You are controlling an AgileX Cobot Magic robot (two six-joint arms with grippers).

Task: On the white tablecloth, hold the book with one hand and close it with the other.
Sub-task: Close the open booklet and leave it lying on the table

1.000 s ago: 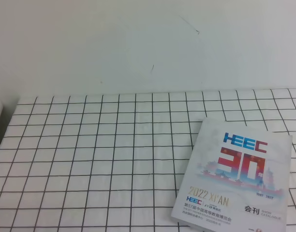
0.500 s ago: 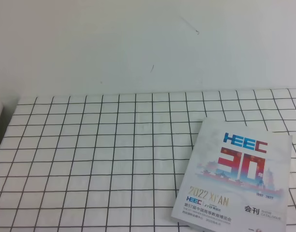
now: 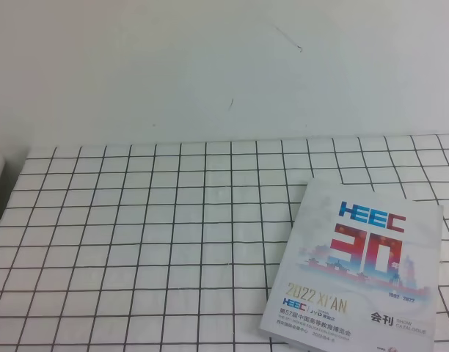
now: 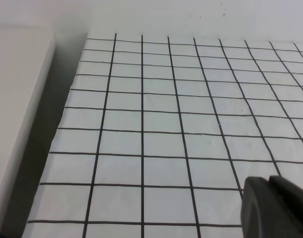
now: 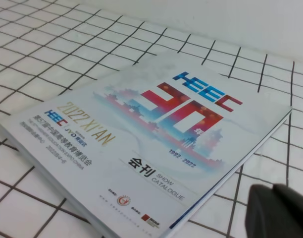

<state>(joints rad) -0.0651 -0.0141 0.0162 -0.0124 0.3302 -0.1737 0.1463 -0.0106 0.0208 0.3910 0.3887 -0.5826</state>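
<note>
The book (image 3: 356, 268) lay shut, cover up, on the white tablecloth (image 3: 151, 242) — closing looked done. Right pincer (image 5: 277, 210) hung just off its near corner, left pincer (image 4: 273, 206) well clear; grip state of either: can't tell. Next move prob. just retreat.

We see a plain white wall (image 3: 173, 66) rising behind the work surface, marked by a few thin dark scratches (image 3: 288, 38). At the far left, a pale flat ledge (image 4: 15, 104) runs alongside, with a shadowed gap (image 4: 52, 129) between them.

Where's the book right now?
The book lies closed, cover up, on the tablecloth at the lower right of the high view, running past its bottom edge; the right wrist view shows it too.
</note>
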